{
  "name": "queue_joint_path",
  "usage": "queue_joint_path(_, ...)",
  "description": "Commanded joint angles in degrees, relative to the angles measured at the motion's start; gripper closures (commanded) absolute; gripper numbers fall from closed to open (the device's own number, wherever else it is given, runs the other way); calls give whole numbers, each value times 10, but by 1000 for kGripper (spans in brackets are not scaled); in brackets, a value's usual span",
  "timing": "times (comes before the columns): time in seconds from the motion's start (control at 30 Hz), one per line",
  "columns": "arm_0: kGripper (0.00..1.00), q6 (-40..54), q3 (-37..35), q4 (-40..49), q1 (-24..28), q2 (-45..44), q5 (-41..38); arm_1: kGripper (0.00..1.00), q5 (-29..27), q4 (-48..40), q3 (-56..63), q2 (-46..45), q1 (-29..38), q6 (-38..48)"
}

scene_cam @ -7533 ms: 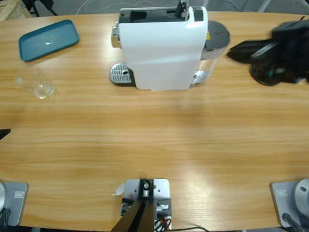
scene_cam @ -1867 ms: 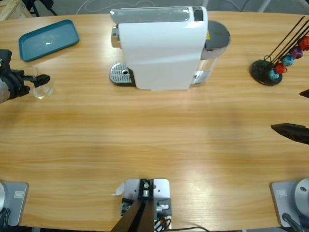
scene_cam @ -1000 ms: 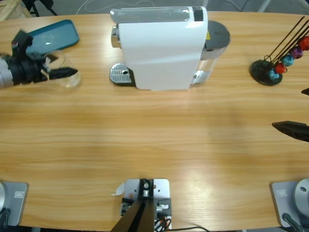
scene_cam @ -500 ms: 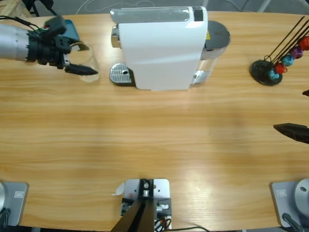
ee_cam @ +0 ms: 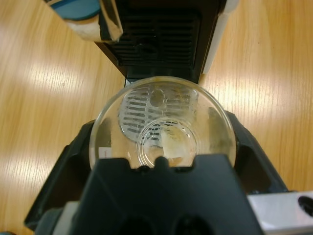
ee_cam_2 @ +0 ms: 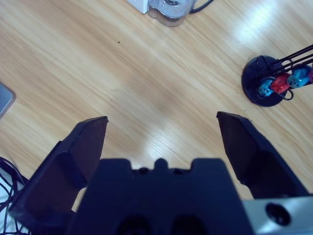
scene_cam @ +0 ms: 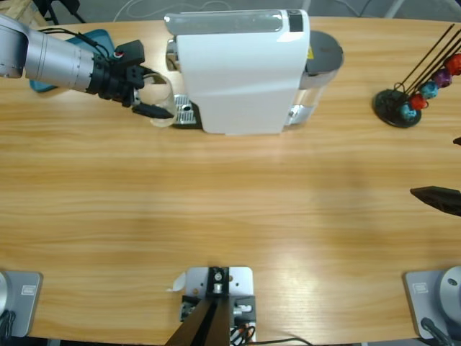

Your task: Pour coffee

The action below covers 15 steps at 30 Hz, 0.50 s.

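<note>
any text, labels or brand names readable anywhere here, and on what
None can be read.
coffee machine: a small yellow sticker shows beside its grey water tank, too small to read.
glass in the left hand: no print.
capsule stand: no lettering visible.

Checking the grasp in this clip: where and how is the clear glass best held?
By its side wall, from the side, as the left gripper has it: jaws on opposite sides of the round glass. That leaves its mouth open and upright beside the coffee machine and its drip tray.
</note>
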Motion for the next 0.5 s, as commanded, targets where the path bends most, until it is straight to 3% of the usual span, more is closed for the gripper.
queue_joint_path(0.03,1000,-30,-3,-38,1,41,-8,0,-7,10,-5,3,4,-6)
queue_joint_path(0.23,1000,-72,-3,-104,4,57,-18,0,-6,11,-5,6,4,-6)
queue_joint_path(0.5,1000,-72,0,-105,-14,61,-26,0,-7,11,-5,4,4,-6)
